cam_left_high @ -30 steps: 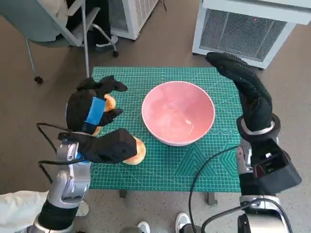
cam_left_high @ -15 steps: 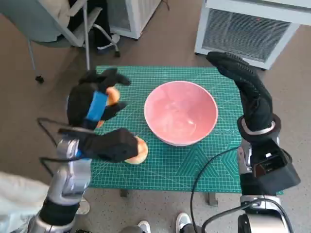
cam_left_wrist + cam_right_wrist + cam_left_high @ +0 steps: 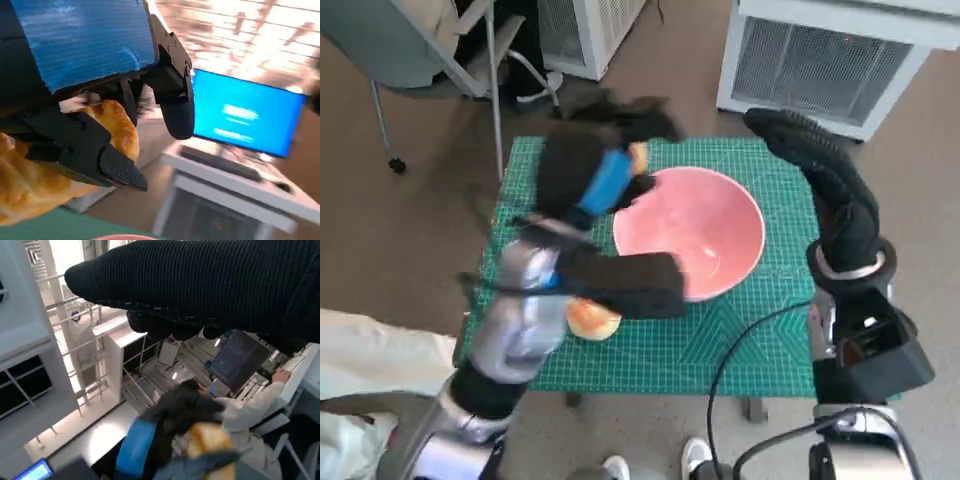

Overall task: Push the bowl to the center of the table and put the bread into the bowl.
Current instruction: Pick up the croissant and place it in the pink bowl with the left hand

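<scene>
Green cutting mat beneath a pink bowl: left hand pinches a bread roll at its rim; gloved right hand extended flat, holding nothing

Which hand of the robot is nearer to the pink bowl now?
The left. The left hand, holding a piece of bread, is at the far left rim of the pink bowl. The right hand stands farther off, beyond the bowl's right side, holding nothing.

A pink bowl sits on a green gridded mat; golden-brown bread; the black left hand wears blue tape.
</scene>
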Motion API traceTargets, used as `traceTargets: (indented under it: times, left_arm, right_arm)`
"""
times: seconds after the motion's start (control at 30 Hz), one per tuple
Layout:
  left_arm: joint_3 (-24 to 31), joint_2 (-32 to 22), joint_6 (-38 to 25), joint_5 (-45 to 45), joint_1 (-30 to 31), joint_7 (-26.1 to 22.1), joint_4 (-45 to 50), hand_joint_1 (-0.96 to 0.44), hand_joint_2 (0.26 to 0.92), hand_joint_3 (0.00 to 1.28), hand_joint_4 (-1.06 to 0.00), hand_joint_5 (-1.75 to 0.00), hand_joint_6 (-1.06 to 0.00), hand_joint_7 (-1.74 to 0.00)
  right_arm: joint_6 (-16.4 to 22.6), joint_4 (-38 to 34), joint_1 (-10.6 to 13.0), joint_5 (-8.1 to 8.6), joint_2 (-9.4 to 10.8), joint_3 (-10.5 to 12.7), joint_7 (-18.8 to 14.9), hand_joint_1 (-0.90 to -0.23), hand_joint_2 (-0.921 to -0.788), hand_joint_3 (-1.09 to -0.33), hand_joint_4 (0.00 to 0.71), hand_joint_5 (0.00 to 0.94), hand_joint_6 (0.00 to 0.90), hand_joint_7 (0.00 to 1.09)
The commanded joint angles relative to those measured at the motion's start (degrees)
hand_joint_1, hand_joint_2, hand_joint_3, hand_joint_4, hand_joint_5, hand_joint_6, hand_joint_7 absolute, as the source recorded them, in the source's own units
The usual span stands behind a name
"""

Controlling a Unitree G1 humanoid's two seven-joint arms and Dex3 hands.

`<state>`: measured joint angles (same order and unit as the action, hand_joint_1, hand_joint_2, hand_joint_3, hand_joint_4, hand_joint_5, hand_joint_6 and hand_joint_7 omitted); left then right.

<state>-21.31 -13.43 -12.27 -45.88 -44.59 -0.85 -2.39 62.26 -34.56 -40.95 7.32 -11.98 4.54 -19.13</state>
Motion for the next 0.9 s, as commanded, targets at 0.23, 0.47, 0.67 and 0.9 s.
traceTargets:
  times: [0.23, 0.47, 0.67, 0.9]
  left_arm:
    - [-3.9, 4.5, 4.4, -0.5, -5.5, 2.8, -14.3, 0.00, 0.920, 0.06, -0.79, -1.11, -0.56, -1.17]
    - [-4.1, 6.1, 7.7, 1.3, -8.0, 3.8, -24.1, 0.00, 0.920, 0.10, -0.77, -1.10, -0.50, -1.26]
    - [-3.9, 6.1, 8.6, 2.7, -8.4, 2.5, -27.7, 0.00, 0.920, 0.09, -0.77, -1.11, -0.50, -1.25]
    - [-2.5, 4.2, 9.1, 10.0, -8.6, -10.9, -27.8, -0.06, 0.911, 0.11, -0.38, -0.56, -0.33, -0.23]
  right_arm:
    - [-0.9, 2.2, 2.7, -0.82, -0.8, 0.4, 1.4, -0.559, -0.921, -0.794, 0.255, 0.000, 0.074, 0.45]
    - [-1.1, 3.3, 3.4, -1.82, -0.8, 0.5, 2.5, -0.554, -0.921, -0.794, 0.256, 0.000, 0.072, 0.45]
    - [-1.3, 3.8, 3.8, -2.36, -0.9, 0.7, 3.5, -0.555, -0.921, -0.794, 0.256, 0.000, 0.070, 0.45]
    - [-1.4, 4.0, 4.0, -2.84, -0.9, 0.7, 4.4, -0.554, -0.921, -0.794, 0.255, 0.000, 0.068, 0.46]
